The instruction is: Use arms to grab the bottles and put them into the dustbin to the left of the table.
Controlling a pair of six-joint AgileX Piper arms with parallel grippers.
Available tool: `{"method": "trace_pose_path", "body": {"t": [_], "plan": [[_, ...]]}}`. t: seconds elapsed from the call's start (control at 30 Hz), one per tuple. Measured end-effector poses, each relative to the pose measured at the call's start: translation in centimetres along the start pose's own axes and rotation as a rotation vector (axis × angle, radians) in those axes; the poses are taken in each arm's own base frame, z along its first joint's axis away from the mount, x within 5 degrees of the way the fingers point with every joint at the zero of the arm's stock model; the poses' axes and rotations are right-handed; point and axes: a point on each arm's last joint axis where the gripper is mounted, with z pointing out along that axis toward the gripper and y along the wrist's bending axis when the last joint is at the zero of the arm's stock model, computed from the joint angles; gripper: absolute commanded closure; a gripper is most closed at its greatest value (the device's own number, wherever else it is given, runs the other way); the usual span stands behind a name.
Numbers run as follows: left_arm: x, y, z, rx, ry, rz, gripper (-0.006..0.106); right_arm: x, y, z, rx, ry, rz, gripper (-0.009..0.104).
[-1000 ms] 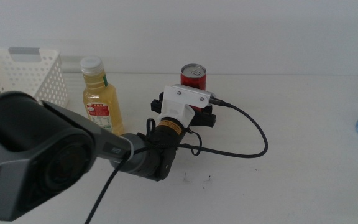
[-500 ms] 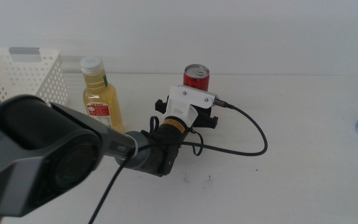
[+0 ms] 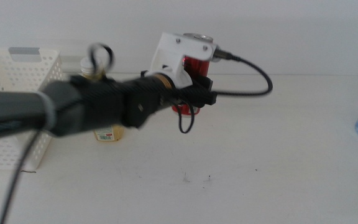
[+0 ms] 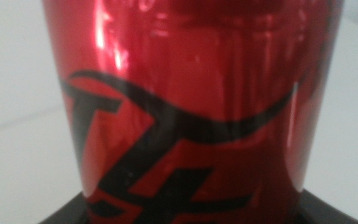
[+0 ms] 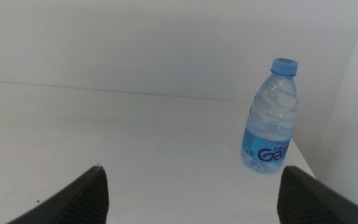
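Three bottles: none binned yet, judging by where each now sits.
Right gripper point(image 5: 191, 205): jaws spread wide, nothing between them; waits over the table's near right part, out of the middle view, facing the water bottle.
Water bottle point(image 5: 272, 118): upright by the table's right edge, untouched; probably left for the right arm, which is nearer.
Left gripper point(image 3: 194, 93): clamped on the can, which fills the wrist view, jaws at its lower sides; the arm reaches in from the left side.
Can point(image 3: 188, 68): red, upright, seemingly lifted clear of the table, near the far edge at centre.
Juice bottle point(image 3: 107, 127): stands near the far left corner, partly hidden behind the arm.
Dustbin point(image 3: 17, 81): white basket at the left edge, just beside the juice bottle; open top suits a drop from above.
Table point(image 3: 278, 162): white, a few dark specks.
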Motion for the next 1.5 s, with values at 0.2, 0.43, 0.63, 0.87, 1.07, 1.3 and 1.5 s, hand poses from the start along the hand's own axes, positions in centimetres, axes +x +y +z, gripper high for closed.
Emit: {"method": "trace_pose_path", "body": {"t": [0.2,0.43,0.63,0.87,1.07,1.3,1.5], "plan": [[-3.8,2.5,-4.4,0.011,0.246,-0.016,0.102,0.0,0.0,0.0,0.0,0.0,0.0,0.016],[-9.3,11.5,-10.0,-0.084,0.462,-0.054,0.102,0.0,0.0,0.0,0.0,0.0,0.0,0.016],[-12.0,20.0,-14.7,-0.234,0.496,-0.142,0.102,0.0,0.0,0.0,0.0,0.0,0.0,0.016],[-8.6,27.9,-14.5,-0.323,0.596,-0.265,0.102,0.0,0.0,0.0,0.0,0.0,0.0,0.016],[-4.2,32.6,-13.6,-0.335,0.697,-0.324,0.102,0.0,0.0,0.0,0.0,0.0,0.0,0.016],[0.3,35.0,-10.6,-0.298,0.808,-0.362,0.075,0.0,0.0,0.0,0.0,0.0,0.0,0.016],[2.1,35.6,-9.3,-0.279,0.847,-0.385,0.01,0.0,0.0,0.0,0.0,0.0,0.0,0.016]]}}
